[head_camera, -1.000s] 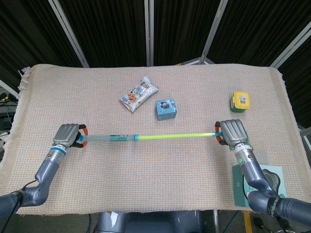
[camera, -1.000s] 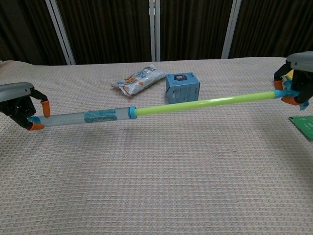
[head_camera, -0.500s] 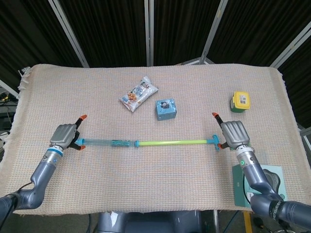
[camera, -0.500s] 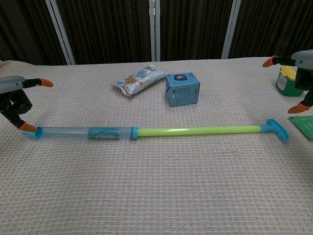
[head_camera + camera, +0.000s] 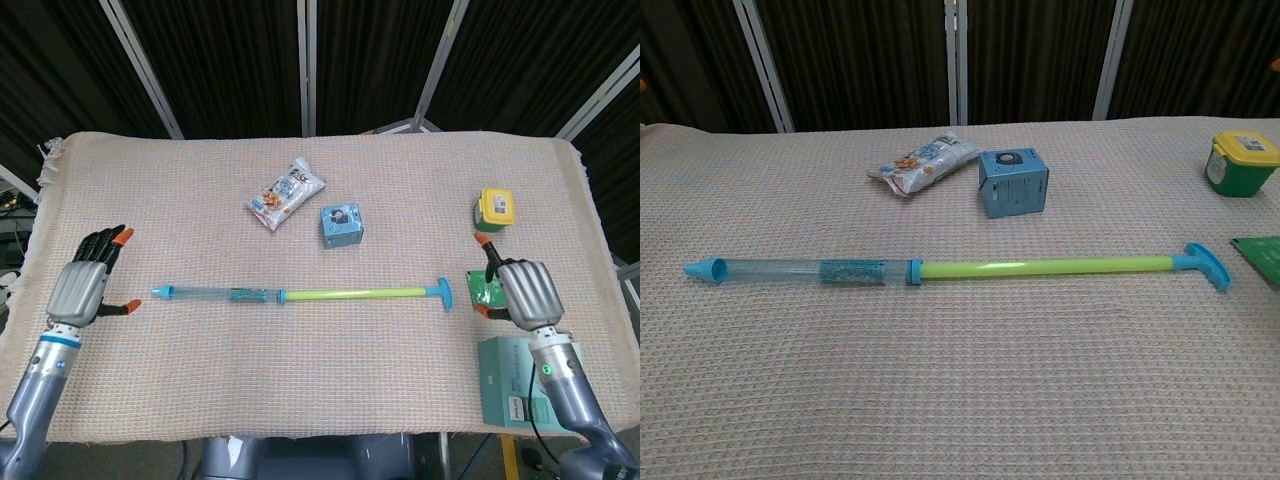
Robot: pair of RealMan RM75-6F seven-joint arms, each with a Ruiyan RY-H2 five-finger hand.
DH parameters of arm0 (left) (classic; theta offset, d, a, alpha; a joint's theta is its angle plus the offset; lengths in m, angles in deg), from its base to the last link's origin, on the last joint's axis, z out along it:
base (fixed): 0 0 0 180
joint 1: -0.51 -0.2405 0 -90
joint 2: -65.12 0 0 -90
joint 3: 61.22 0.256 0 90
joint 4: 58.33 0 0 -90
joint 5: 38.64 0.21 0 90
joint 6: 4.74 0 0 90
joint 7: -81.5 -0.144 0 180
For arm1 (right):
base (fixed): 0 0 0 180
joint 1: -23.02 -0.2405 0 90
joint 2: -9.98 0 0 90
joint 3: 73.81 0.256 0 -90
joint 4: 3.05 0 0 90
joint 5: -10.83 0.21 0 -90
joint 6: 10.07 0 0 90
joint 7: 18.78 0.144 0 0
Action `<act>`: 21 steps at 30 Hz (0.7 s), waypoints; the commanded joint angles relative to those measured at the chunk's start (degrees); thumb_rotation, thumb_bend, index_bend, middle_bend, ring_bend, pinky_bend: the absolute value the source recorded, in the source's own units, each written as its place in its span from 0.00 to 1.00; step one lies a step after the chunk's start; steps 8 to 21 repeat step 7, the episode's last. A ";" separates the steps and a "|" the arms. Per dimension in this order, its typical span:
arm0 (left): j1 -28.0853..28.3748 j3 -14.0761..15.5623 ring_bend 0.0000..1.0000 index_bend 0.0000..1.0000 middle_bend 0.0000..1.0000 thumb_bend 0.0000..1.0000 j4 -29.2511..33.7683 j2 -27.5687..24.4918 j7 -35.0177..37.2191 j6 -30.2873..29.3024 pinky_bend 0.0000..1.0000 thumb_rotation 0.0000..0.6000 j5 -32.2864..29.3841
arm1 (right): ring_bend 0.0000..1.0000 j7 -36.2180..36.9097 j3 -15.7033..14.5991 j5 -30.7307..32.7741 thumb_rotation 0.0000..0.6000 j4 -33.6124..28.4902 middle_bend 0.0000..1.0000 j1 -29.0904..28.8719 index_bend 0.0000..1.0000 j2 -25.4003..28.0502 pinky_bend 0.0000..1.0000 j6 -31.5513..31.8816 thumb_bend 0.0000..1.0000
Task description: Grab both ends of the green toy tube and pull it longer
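The toy tube lies flat across the middle of the cloth, pulled out long: a clear barrel with a blue cap on the left, a green rod with a blue T-handle on the right. My left hand hovers open to the left of the capped end, apart from it. My right hand is open to the right of the handle, clear of it. The chest view shows neither hand.
A snack packet and a small blue box lie behind the tube. A green tub with a yellow lid stands at the far right. A green packet and a teal box sit by my right hand.
Both hands have let go of the tube and drawn outward, away from its ends. The tube has dropped to the cloth and lies still at full length.
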 commanded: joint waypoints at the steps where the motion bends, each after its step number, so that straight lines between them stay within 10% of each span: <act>1: -5.74 3.61 0.00 0.00 0.00 0.00 4.52 -3.21 -1.57 -7.10 0.00 1.00 6.01 | 0.00 6.24 -3.78 -7.28 1.00 1.24 0.00 6.57 0.00 1.92 0.00 6.72 0.00; 21: -8.40 5.13 0.00 0.00 0.00 0.00 6.17 -3.52 -2.72 -9.62 0.00 1.00 8.78 | 0.00 6.96 -4.65 -10.62 1.00 4.80 0.00 10.89 0.00 1.30 0.00 11.97 0.00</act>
